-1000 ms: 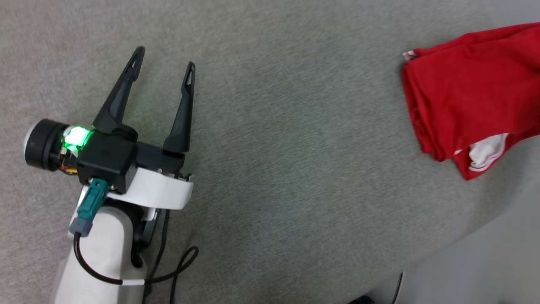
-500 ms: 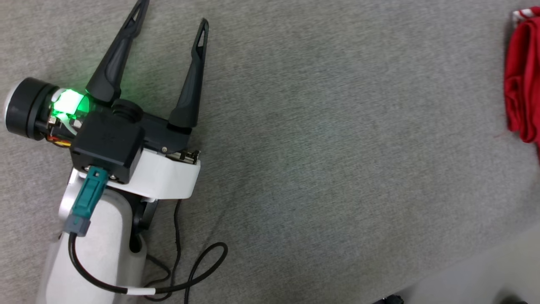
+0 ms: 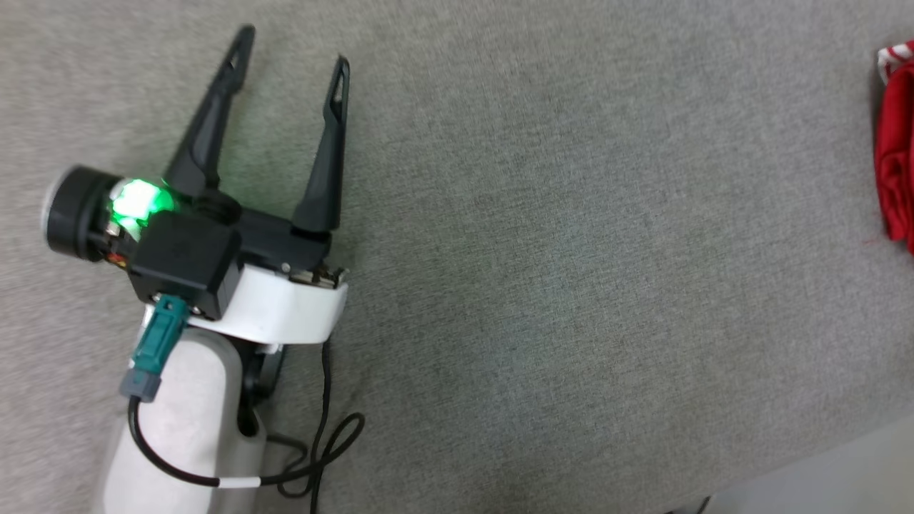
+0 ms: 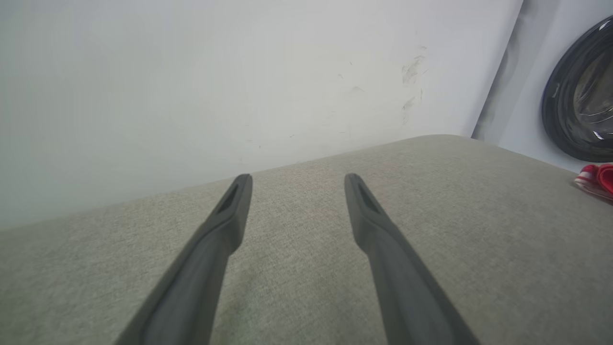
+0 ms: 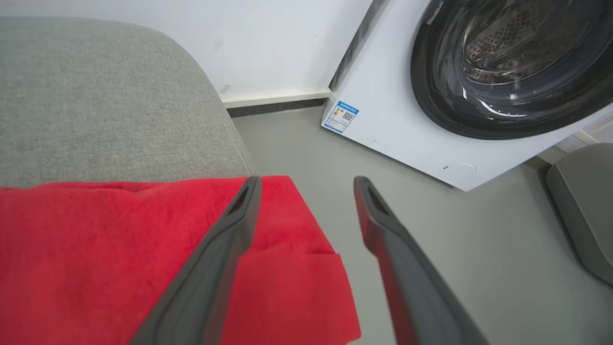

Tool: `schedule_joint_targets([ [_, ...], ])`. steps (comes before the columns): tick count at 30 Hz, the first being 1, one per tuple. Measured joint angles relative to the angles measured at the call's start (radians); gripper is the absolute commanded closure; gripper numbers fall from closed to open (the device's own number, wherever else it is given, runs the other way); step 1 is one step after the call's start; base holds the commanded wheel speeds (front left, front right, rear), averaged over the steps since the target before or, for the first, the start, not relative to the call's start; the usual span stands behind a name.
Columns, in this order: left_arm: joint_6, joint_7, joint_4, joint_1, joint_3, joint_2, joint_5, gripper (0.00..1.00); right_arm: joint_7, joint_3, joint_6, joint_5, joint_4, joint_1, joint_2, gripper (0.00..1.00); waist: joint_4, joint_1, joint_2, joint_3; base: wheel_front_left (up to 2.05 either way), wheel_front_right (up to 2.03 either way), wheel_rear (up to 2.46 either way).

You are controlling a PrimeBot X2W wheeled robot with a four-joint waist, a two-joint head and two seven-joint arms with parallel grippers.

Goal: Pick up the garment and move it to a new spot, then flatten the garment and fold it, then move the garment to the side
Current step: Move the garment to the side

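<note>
While the left gripper (image 3: 293, 48) is hovering over the grey fabric cushion (image 3: 571, 250) with its two dark fingers spread wide and nothing between them, a green light (image 3: 136, 203) is glowing at its wrist and a black cable (image 3: 314, 457) is looping beside the pale forearm. The right gripper (image 5: 307, 181) is likewise standing wide apart and gripping nothing. In its wrist view, one finger is crossing in front of the garment (image 5: 119, 249) and the other is showing against the bare floor (image 5: 455, 249), and whether either is touching the cloth I cannot tell. The garment, a red bundle, is lying at the cushion's right-hand edge, well apart from the left gripper, with one corner reaching past the edge over the floor; a strip of red-and-white striped trim is peeking out at its far end. Beyond it a white washing machine (image 5: 383, 120) is standing on the floor — its dark round door (image 5: 503, 62) is showing the drum inside — and a white wall (image 4: 191, 72) is rising behind the cushion.
</note>
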Motion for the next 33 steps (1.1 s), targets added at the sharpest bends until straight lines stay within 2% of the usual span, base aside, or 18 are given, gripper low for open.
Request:
schedule_joint_targets([
  [5, 0.024, -0.047, 0.060, 0.048, 0.005, -0.020, -0.027, 0.00, -0.029, 0.003, 0.000, -0.030, -0.038, 0.011, -0.004, 0.00, 0.022, 0.0000, 0.0000, -0.065, 0.00, 0.00, 0.00],
  [10, 0.046, -0.082, 0.118, 0.102, 0.010, -0.047, -0.055, 0.00, -0.033, -0.007, 0.000, -0.057, -0.170, 0.089, 0.021, 0.00, 0.046, -0.0002, 0.0000, -0.147, 0.00, 0.00, 0.00],
  [22, 0.100, -0.127, 0.230, 0.262, 0.037, -0.086, -0.122, 0.00, -0.033, -0.045, 0.000, -0.139, -0.493, 0.402, 0.243, 0.00, 0.117, -0.0003, 0.0001, -0.363, 0.00, 0.00, 0.00],
  [29, 0.130, -0.135, 0.268, 0.353, 0.079, -0.092, -0.154, 0.00, -0.031, 0.019, 0.000, -0.172, -0.633, 0.571, 0.352, 0.00, 0.166, -0.0004, 0.0001, -0.490, 0.00, 0.00, 0.00],
  [33, 0.131, -0.136, 0.279, 0.393, 0.106, -0.083, -0.163, 0.00, -0.012, 0.053, 0.000, -0.179, -0.713, 0.645, 0.391, 0.00, 0.200, -0.0004, 0.0001, -0.551, 0.00, 0.00, 0.00],
])
